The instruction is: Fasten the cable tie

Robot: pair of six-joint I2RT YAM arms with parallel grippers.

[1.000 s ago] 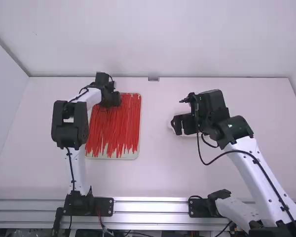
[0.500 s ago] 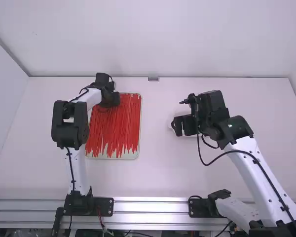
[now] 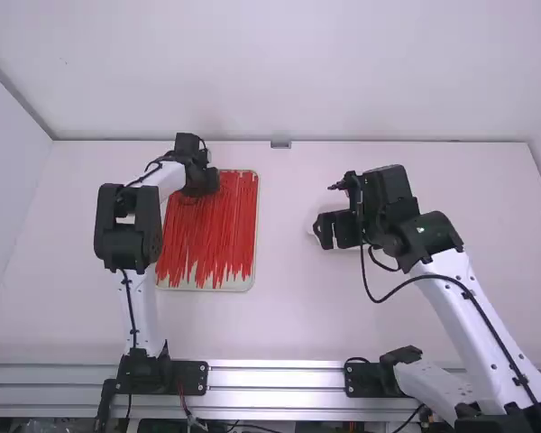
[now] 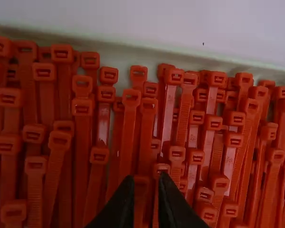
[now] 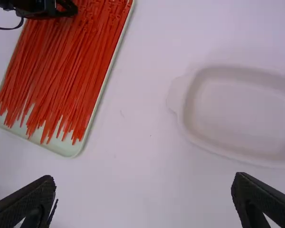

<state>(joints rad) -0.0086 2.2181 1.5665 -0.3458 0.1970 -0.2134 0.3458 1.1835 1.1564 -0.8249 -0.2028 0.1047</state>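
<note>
Red cable ties (image 4: 133, 109) lie with their heads together on a pale tray (image 5: 61, 148), likely so one can be picked by its end. The left gripper (image 4: 145, 179) sits among the heads, fingers slightly open, not yet closed on a cable tie (image 4: 142, 191). The right gripper (image 5: 142, 176) hovers spread wide, with a white dish (image 5: 178, 97) just ahead of it (probably for finished ties). No writing is legible.

red cable ties (image 3: 209, 230) – heaped, lying flat on tray (image 3: 249, 281)
</note>
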